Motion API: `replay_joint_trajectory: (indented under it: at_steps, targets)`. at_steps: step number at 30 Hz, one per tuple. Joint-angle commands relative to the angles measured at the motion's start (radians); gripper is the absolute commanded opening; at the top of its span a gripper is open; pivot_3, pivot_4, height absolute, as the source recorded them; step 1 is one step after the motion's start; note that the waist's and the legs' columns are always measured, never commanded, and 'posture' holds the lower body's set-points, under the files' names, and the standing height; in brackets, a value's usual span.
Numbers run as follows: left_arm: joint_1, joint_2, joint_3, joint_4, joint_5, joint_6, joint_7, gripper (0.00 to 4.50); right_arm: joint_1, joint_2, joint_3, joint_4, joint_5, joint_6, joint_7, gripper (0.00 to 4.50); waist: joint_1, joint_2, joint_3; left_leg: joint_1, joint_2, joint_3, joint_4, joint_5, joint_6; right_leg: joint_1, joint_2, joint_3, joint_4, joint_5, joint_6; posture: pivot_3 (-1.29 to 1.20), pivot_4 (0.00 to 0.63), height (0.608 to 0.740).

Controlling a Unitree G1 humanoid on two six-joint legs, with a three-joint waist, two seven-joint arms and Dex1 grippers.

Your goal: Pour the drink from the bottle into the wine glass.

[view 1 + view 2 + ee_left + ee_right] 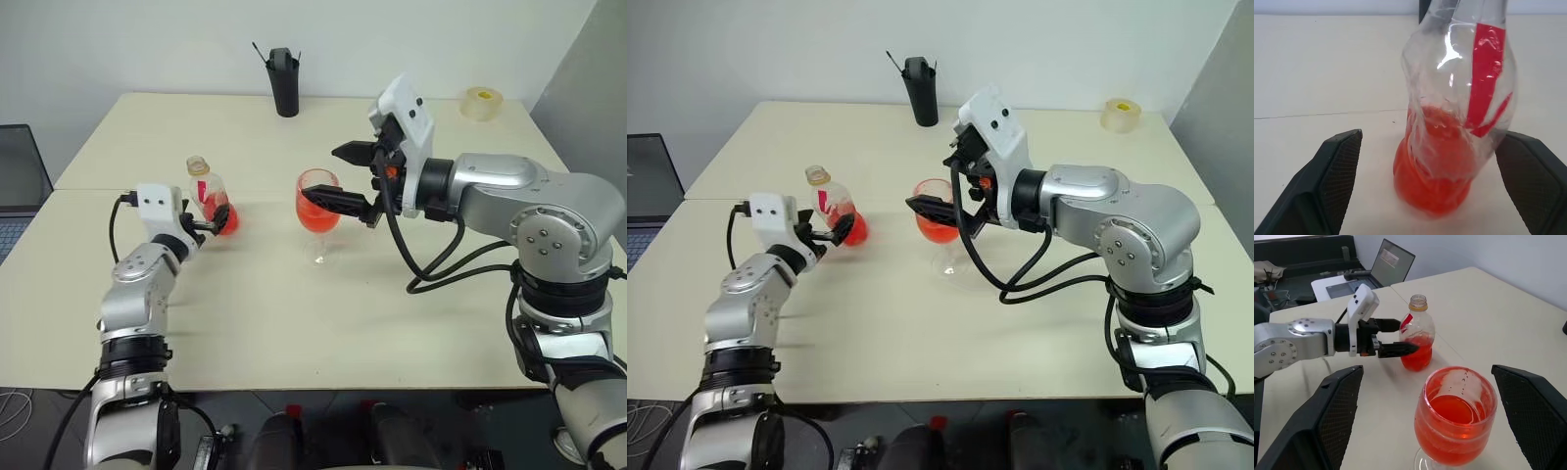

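Observation:
The bottle (pixel 209 191) stands upright on the table, uncapped, with a yellow ring at its neck and red-orange drink (pixel 1432 181) in its lower part. My left gripper (pixel 216 221) is open, its fingers (pixel 1332 181) on either side of the bottle's base and apart from it. To the right stands the wine glass (pixel 318 211), its bowl holding red-orange drink (pixel 1454 413). My right gripper (pixel 320 172) is open and level at the bowl, one finger on each side of it. Its pads (pixel 1337 416) are clear of the glass.
At the back of the cream table (pixel 294 323) stands a black pen holder (pixel 285 83). A roll of tape (pixel 482 103) lies at the far right corner. A laptop (pixel 15 186) sits off the table's left edge.

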Motion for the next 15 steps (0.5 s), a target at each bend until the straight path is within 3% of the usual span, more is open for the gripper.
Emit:
replay_joint_trajectory:
  at_steps: [1,7,10,15]
  targets:
    - [0.036,0.097,0.059,-0.147,-0.121,0.065,-0.154,4.47,0.001,-0.040,-0.023,-0.007,-0.016,-0.032,0.038,4.50,0.000,0.000,0.000,0.000,0.000,0.000,0.000,0.000,0.000,0.000,0.000,0.000,0.000,0.000,0.000,0.00,0.150,0.740]
    - [0.069,0.324,0.177,-0.279,-0.374,0.226,-0.443,4.47,0.072,-0.208,-0.109,0.005,0.002,-0.058,0.161,4.50,0.003,0.000,0.001,0.000,0.000,0.000,0.000,-0.002,0.003,0.001,0.000,0.000,-0.002,0.000,0.000,0.00,0.150,0.740]
    - [0.078,0.443,0.227,-0.312,-0.485,0.303,-0.589,4.47,0.177,-0.330,-0.197,0.027,0.024,-0.136,0.309,4.50,0.012,0.001,0.001,0.000,-0.001,0.000,-0.001,-0.002,0.004,0.002,0.002,-0.001,-0.003,0.000,0.000,0.00,0.150,0.740]
    - [0.045,0.589,0.226,-0.254,-0.475,0.282,-0.720,4.47,0.305,-0.473,-0.386,0.095,0.116,-0.223,0.549,4.50,0.021,0.004,0.004,0.004,-0.001,0.001,-0.001,-0.003,0.005,0.006,0.004,0.000,-0.007,0.000,0.000,0.00,0.150,0.740]
